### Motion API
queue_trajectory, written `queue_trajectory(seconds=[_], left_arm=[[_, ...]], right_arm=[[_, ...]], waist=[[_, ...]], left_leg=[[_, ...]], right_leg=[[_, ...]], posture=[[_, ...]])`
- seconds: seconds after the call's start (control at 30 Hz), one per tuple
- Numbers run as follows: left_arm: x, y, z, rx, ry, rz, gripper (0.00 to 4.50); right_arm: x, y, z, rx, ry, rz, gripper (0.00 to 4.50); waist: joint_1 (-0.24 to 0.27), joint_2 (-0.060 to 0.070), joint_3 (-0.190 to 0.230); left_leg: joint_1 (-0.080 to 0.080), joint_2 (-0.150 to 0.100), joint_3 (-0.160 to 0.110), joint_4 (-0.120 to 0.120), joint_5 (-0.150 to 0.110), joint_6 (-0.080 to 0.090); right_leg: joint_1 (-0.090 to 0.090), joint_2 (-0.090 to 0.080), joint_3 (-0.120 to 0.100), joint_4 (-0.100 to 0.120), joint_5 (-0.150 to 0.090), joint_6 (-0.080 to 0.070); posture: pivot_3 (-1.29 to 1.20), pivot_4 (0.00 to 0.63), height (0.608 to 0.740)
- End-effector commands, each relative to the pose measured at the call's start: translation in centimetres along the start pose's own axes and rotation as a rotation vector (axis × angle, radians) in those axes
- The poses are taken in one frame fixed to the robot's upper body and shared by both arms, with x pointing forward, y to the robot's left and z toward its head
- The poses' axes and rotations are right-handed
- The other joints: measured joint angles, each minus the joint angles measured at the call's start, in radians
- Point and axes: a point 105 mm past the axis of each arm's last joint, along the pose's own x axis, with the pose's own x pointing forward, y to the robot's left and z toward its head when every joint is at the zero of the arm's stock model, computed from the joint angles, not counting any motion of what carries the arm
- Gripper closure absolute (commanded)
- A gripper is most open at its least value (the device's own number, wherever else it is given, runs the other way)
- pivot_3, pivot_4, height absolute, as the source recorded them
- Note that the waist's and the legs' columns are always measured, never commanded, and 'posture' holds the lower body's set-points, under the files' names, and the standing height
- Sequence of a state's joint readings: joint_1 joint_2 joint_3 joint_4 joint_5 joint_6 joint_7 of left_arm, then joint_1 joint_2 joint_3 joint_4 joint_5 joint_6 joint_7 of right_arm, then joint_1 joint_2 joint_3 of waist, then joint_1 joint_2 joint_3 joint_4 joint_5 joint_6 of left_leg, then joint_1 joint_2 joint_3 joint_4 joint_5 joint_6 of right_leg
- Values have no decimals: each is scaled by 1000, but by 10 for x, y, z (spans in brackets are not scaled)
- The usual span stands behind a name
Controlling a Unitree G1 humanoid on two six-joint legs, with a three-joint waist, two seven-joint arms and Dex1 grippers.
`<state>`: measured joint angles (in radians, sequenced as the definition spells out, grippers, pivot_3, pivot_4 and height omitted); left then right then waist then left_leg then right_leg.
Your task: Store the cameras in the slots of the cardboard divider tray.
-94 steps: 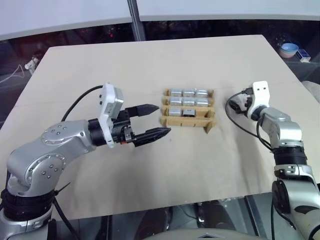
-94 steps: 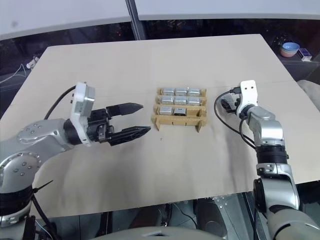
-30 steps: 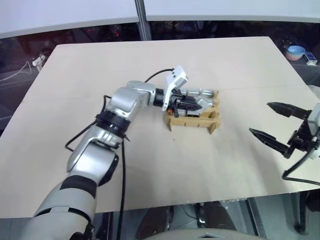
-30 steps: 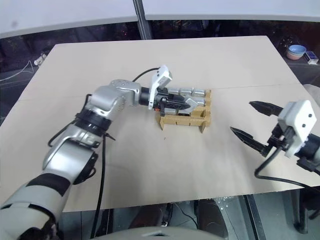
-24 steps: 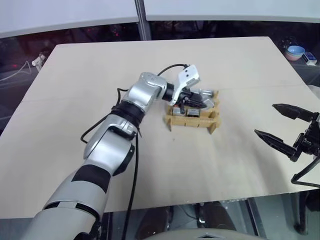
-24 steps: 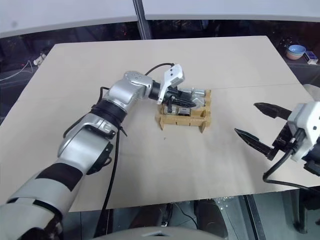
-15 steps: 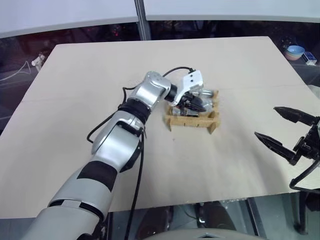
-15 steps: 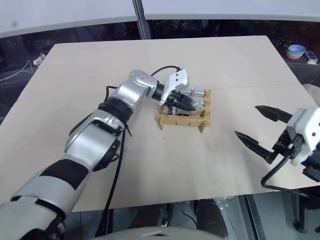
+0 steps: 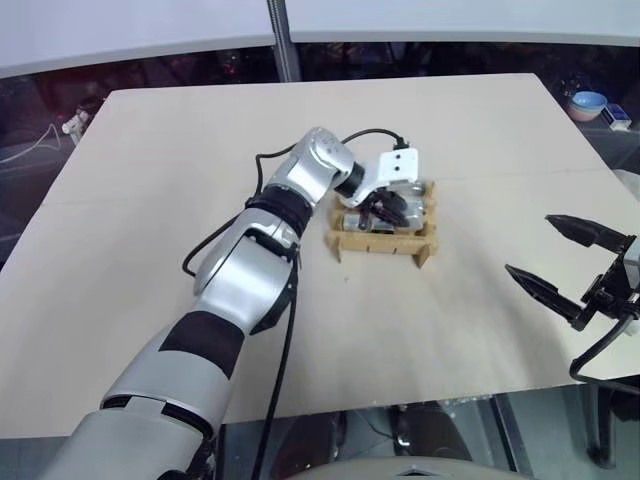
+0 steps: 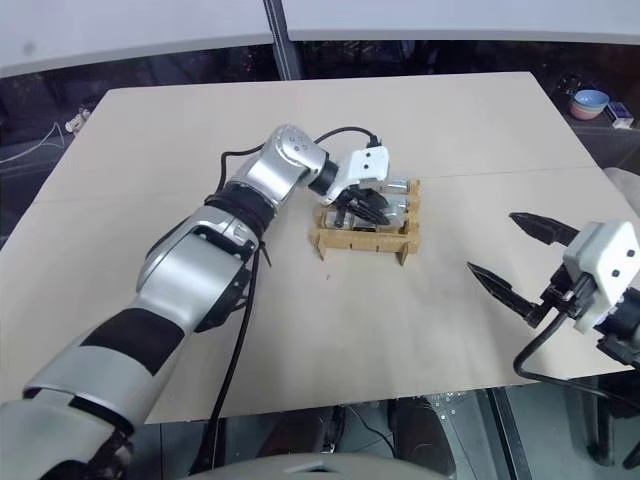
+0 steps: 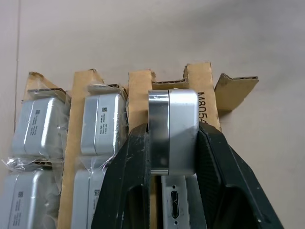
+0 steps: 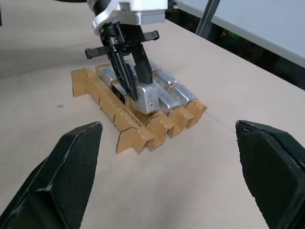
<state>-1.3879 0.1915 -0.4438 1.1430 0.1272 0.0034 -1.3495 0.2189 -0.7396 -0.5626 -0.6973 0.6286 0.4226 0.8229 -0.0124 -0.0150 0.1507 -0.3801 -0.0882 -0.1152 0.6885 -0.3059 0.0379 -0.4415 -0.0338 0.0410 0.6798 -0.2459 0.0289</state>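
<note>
The cardboard divider tray (image 9: 381, 243) sits mid-table, with several silver cameras (image 11: 41, 123) resting in its slots. My left gripper (image 12: 138, 93) is shut on one more silver camera (image 11: 173, 130), held lengthwise just above the tray's front row near the right end. Directly below it, another camera (image 11: 174, 212) lies in that row. My right gripper (image 9: 530, 245) hovers open and empty to the right of the tray, well apart from it, fingers (image 12: 71, 176) spread wide.
A black cable (image 9: 300, 160) runs along my left arm above the table. A blue bowl (image 9: 590, 101) sits beyond the table's far right corner, and a metal pole (image 9: 283, 45) rises behind the far edge. The table's front edge (image 9: 330, 415) is close to me.
My left arm has moved over the tray and now holds a camera above the front row. The right gripper has stayed open in place.
</note>
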Motion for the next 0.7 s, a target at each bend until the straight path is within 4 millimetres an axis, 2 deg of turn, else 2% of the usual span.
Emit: queue_trajectory(seconds=[0.03, 0.6, 0.7], left_arm=[[0, -2, -13, -6, 98, -25, 3787], [13, -2, 4, -1, 113, -36, 3787], [15, 1, 15, -22, 62, -21, 3787]], right_arm=[[1, 3, 5, -44, -11, -4, 58], [2, 6, 0, -39, 6, -23, 58], [2, 5, 0, -37, 7, -31, 58]], waist=[[0, 0, 0], [6, 0, -1], [7, -1, 0]], left_leg=[[0, 0, 0, 0, 0, 0], [1, 0, -1, 1, 0, 0], [1, 0, -1, 1, 0, 0]], right_leg=[[0, 0, 0, 0, 0, 0], [2, 0, -1, 0, 0, 0], [2, 0, -1, 0, 0, 0]], posture=[[0, 150, 740], [0, 150, 740], [0, 150, 740]])
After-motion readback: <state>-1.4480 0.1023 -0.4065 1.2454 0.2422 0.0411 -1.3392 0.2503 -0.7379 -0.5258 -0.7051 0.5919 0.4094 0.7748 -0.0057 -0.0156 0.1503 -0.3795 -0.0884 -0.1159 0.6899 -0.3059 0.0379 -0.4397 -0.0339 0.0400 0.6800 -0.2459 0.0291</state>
